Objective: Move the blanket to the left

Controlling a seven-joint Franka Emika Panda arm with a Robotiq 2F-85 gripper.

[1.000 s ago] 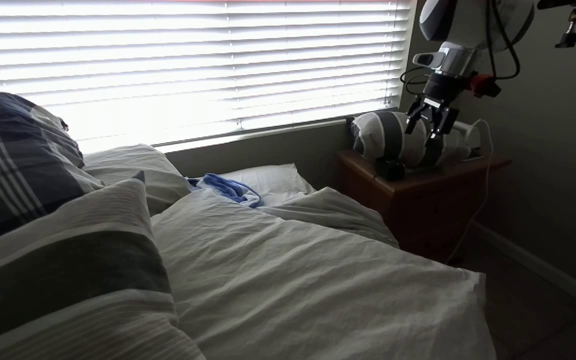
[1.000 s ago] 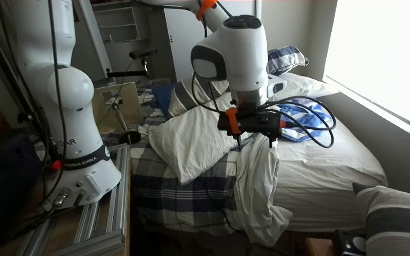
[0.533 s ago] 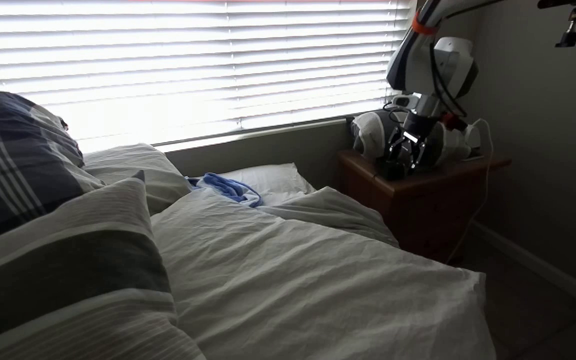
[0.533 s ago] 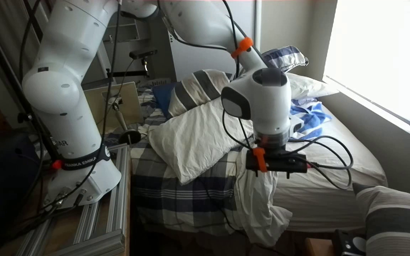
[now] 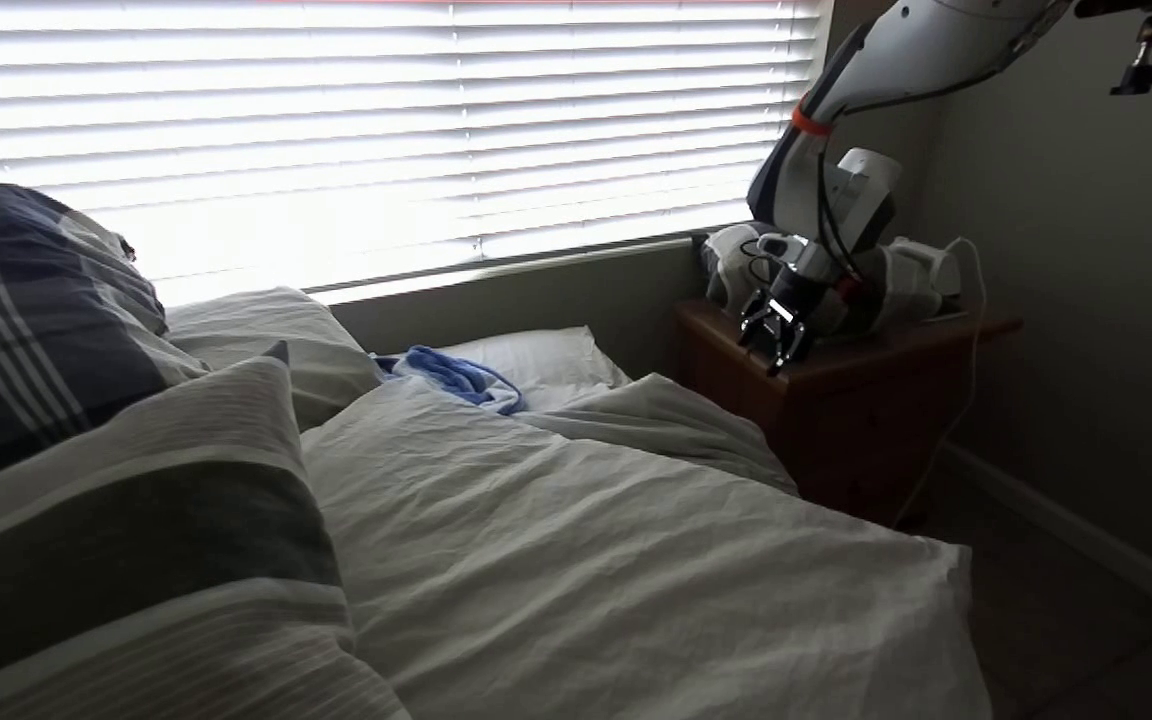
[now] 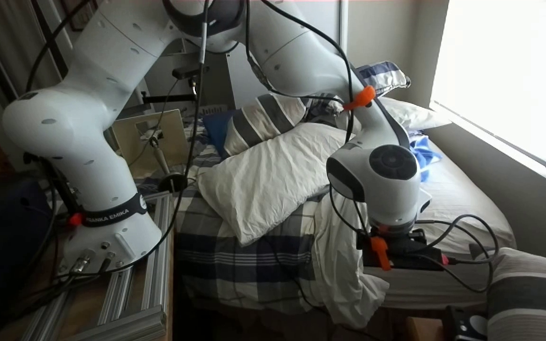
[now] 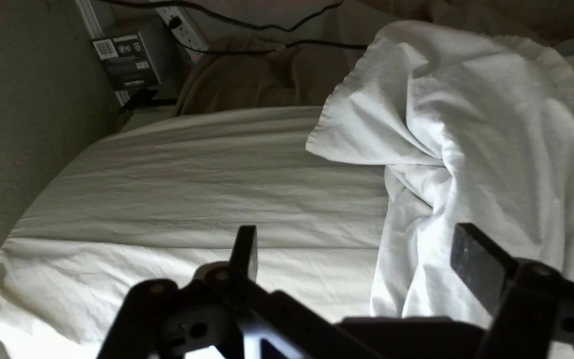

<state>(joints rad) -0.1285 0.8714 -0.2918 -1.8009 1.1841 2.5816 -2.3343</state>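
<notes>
The arm (image 6: 301, 61) is lower and stretched further out than half a second ago, jaws along with it, while the blanket (image 6: 341, 265) looks unchanged. Imo it's all approach, pull not done yet. Left to right in the wrist view: wall (image 7: 18, 104), pale sheet (image 7: 217, 179), then the jaws spread wide, holding nothing, and the blanket, rumpled and draping down on the right. The jaws seem to straddle its edge, can't tell if they're touching. Next up, probably pinching that loose fold.
</notes>
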